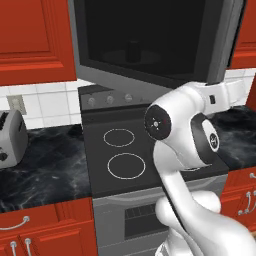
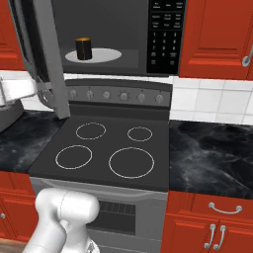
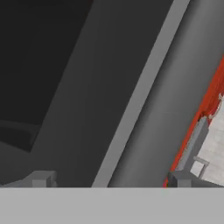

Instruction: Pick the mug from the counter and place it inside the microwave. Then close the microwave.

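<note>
Left base view: microwave (image 1: 150, 40) door swung open over stovetop (image 1: 145, 150); mug (image 1: 133, 51) seen dimly through door glass; toaster (image 1: 11, 137) at far left on counter (image 1: 45, 170).
Right base view: mug (image 2: 84, 48) upright on white plate (image 2: 101, 56) inside microwave (image 2: 123, 37); keypad (image 2: 166, 37) at right.
Hand view: gripper (image 3: 111, 179) pressed close to door (image 3: 87, 87); fingers (image 3: 43, 178) spread wide apart, nothing held.

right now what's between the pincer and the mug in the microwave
The open microwave door. In the right base view the pincer sits at the door's outer side, while the mug stands on the white plate inside.
</note>
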Motion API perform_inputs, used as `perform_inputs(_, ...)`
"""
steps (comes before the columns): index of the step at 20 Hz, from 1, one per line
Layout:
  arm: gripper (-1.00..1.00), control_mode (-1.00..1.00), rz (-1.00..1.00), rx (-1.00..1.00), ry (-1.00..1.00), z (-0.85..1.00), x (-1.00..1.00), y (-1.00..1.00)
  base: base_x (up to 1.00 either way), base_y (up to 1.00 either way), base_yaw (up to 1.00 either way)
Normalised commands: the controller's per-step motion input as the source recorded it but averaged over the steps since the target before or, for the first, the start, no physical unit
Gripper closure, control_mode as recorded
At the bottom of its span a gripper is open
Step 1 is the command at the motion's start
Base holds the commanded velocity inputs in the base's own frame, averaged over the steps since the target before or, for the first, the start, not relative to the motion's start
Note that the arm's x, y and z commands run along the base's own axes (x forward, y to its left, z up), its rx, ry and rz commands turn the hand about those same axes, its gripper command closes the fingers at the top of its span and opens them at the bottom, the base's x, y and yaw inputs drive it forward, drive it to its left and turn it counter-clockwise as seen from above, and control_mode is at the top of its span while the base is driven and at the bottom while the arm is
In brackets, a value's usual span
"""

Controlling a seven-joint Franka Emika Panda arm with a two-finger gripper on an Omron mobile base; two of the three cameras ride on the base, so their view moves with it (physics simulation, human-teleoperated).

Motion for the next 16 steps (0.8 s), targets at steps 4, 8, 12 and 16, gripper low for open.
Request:
perform_inputs(4, -1.00, -1.00, 0.06, 0.03, 0.09, 0.00, 0.60, -0.58, 0.00, 0.00, 0.00)
perform_inputs(8, -1.00, -1.00, 0.09, 0.04, 0.06, 0.00, 0.65, -0.51, 0.00, 0.00, 0.00)
perform_inputs(12, -1.00, -1.00, 0.12, 0.04, 0.05, 0.00, 0.67, -0.43, 0.00, 0.00, 0.00)
perform_inputs(16, -1.00, -1.00, 0.13, 0.04, 0.05, 0.01, 0.65, -0.40, 0.00, 0.00, 0.00)
